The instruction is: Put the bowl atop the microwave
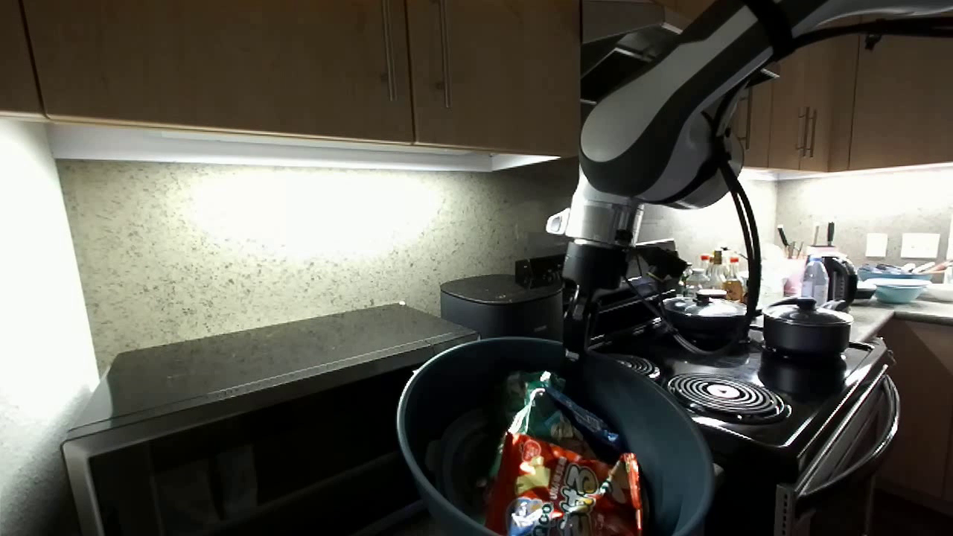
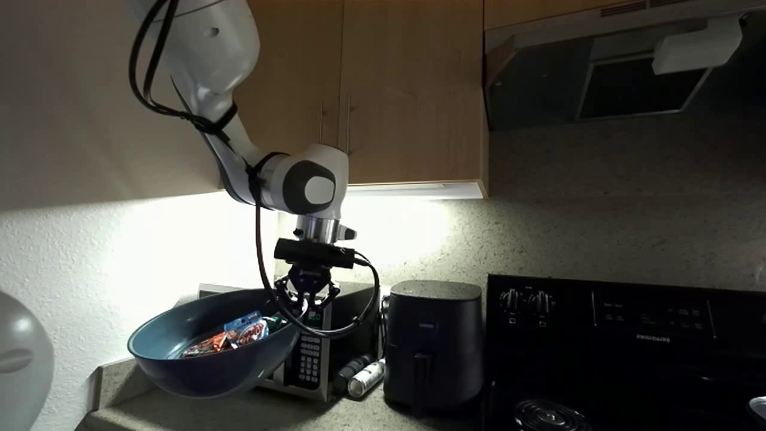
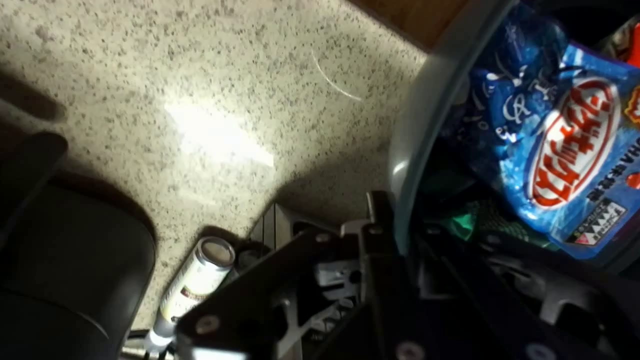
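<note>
Pinching the bowl (image 2: 214,374) by its rim, the fingers (image 3: 381,227) hold it tilted in mid-air, in front of the microwave (image 1: 253,420). Edge grip presumably because the bowl is too wide to span (packets (image 1: 562,484) inside likely deepen the tilt).

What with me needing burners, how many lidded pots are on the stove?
2 in an exterior view: the left pot in front of the bottles, the right pot nearer the oven handle. The bowl hides some stovetop, perhaps another pot.
</note>
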Available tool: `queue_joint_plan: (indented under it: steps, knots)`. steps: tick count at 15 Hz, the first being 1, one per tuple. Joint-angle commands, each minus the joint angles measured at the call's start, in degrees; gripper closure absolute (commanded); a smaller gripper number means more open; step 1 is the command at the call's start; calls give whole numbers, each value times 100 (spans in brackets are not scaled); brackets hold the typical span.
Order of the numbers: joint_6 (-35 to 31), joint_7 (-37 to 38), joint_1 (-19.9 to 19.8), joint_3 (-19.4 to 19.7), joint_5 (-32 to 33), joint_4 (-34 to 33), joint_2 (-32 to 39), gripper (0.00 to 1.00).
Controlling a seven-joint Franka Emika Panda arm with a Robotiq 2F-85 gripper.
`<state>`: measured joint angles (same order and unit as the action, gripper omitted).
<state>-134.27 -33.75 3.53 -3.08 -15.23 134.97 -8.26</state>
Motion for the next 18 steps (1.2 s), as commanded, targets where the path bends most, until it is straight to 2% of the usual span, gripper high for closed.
queue_joint_plan:
  steps: [1, 7, 8, 9, 12, 13, 15, 18]
  knots:
    - [-220, -310, 261, 63, -140, -446, -186, 99]
    - [-257, -118, 315, 105, 15, -1405, 99, 99]
    - [-265, -122, 317, 111, 4, -1463, 141, 99]
    - [-252, -62, 333, 79, 52, -1211, 49, 95]
    - [-250, -64, 310, 98, 48, -1330, 158, 95]
    - [-250, -65, 307, 95, 48, -1331, 178, 99]
    - [-110, -246, 380, 115, -567, -1495, 255, 99]
    - [-16, 96, 338, 55, -367, -1860, 331, 99]
